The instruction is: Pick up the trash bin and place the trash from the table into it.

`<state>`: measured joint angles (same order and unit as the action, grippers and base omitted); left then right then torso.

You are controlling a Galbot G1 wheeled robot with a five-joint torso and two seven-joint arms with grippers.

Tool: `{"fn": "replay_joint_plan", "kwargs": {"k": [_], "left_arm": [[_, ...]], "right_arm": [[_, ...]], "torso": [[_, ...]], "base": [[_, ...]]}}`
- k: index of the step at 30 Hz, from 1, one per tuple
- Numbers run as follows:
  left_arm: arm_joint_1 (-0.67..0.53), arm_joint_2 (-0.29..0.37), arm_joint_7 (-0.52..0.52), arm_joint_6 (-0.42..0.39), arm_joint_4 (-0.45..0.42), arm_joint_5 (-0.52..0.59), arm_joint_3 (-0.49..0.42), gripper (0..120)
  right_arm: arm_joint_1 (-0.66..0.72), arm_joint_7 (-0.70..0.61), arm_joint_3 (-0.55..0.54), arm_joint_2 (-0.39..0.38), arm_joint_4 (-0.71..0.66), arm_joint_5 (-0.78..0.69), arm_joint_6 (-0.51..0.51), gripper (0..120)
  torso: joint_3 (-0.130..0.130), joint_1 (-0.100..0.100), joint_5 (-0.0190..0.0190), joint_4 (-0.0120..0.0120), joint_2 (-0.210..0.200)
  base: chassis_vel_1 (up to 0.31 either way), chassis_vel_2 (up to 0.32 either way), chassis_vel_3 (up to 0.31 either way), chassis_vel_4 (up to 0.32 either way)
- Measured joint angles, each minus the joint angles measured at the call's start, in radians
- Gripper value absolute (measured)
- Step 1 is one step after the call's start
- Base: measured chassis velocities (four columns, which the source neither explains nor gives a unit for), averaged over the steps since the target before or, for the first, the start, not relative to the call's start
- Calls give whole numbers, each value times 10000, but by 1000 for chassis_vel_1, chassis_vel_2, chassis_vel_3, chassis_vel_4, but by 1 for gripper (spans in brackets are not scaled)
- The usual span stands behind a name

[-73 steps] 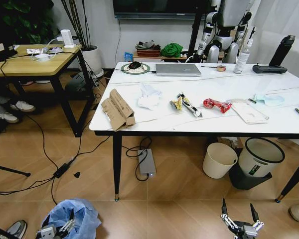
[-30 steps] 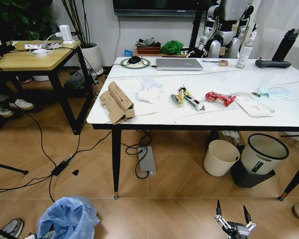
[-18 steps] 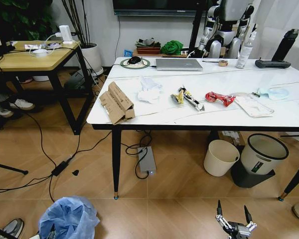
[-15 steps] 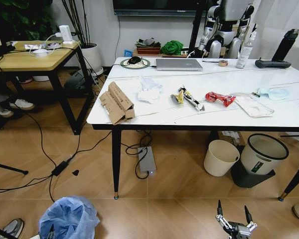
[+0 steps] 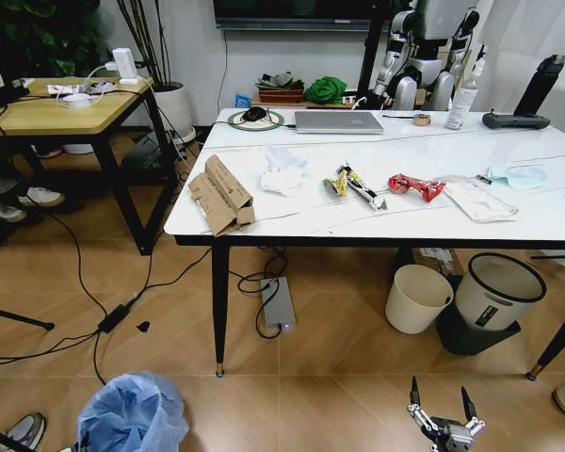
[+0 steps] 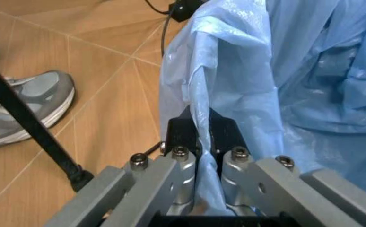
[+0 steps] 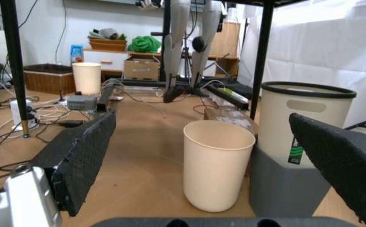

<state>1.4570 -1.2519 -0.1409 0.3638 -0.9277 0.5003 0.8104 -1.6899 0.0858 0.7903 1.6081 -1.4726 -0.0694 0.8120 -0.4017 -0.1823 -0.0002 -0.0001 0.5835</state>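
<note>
Down on the floor at lower left, the left gripper [image 6: 202, 142] pinched the trash bin [image 5: 132, 414]'s blue liner; the right gripper [image 5: 440, 403] hung spread open, well above the floor.

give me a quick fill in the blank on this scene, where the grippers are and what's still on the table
1. The left gripper is shut on the ____ bag of the trash bin.
2. The right gripper hangs open above the ____.
3. The folded cardboard lies at the table end nearest the robot's ____ side.
4. The cream bin stands ____ the table.

Missing words: blue; floor; left; under
</note>
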Motion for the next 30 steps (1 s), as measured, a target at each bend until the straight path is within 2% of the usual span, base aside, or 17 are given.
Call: {"fn": "replay_joint_plan", "kwargs": {"k": [2, 3, 4, 8, 9, 14, 15, 16, 17, 19, 22, 23, 26, 30], "left_arm": [[217, -2, -31, -8, -465, 0, -56, 0], [449, -33, -84, -37, -973, 0, -77, 0], [449, -33, -84, -37, -973, 0, -77, 0], [1604, -163, -421, -120, -3328, 33, -204, 0], [1604, -163, -421, -120, -3328, 33, -204, 0], [3269, -194, -934, -104, -5820, 98, -314, 0], [3269, -194, -934, -104, -5820, 98, -314, 0], [3981, -192, -1128, -169, -6702, 128, -364, 0], [3981, -192, -1128, -169, -6702, 128, -364, 0], [4426, -194, -1202, -255, -7399, 161, -404, 0], [5049, -253, -1387, -360, -8720, 184, -432, 0], [5049, -253, -1387, -360, -8720, 184, -432, 0], [5482, -314, -1430, -529, -9674, 157, -457, 0], [5821, -425, -1383, -775, -10305, 33, -608, 0]], "right_arm": [[-6, -12, 6, 0, 0, 3, 0, 100], [-8, -20, 10, 0, 0, 6, -1, 100], [-8, -20, 10, 0, 0, 6, -1, 100], [-19, -95, 39, 0, 0, 49, -3, 100], [-19, -95, 39, 0, 0, 49, -3, 100], [-30, -123, 63, 0, -6, 111, -6, 100], [-30, -123, 63, 0, -6, 111, -6, 100], [-25, -127, 55, 0, -11, 148, -8, 100], [-25, -127, 55, 0, -11, 148, -8, 100], [-25, -129, 42, 0, -19, 171, -8, 100], [-50, -133, 35, 0, -36, 192, -10, 100], [-50, -133, 35, 0, -36, 192, -10, 100], [-84, -141, 38, 0, -40, 203, -10, 100], [-150, -150, 43, 0, -81, 220, -10, 100]], "torso": [[-1, -1, -6, 1, 1], [-2, -1, -5, 1, 3], [-2, -1, -5, 1, 3], [-3, -2, -4, 0, 7], [-3, -2, -4, 0, 7], [-3, -2, 2, 3, 10], [-3, -2, 2, 3, 10], [-4, -2, 3, 4, 12], [-4, -2, 3, 4, 12], [-4, -3, 2, 4, 12], [-30, -35, 0, -11, 71], [-30, -35, 0, -11, 71], [-112, -81, 6, -1, 200], [-241, -171, 2, -1, 415]], "base": [[0, 0, 0, 0], [0, 0, 0, 0], [0, 0, 0, 0], [0, 0, 0, 0], [0, 0, 0, 0], [0, 0, 0, 0], [0, 0, 0, 0], [0, 0, 0, 0], [0, 0, 0, 0], [0, 0, 0, 0], [0, 0, 0, 0], [0, 0, 0, 0], [0, 0, 0, 0], [0, 0, 0, 0]]}}
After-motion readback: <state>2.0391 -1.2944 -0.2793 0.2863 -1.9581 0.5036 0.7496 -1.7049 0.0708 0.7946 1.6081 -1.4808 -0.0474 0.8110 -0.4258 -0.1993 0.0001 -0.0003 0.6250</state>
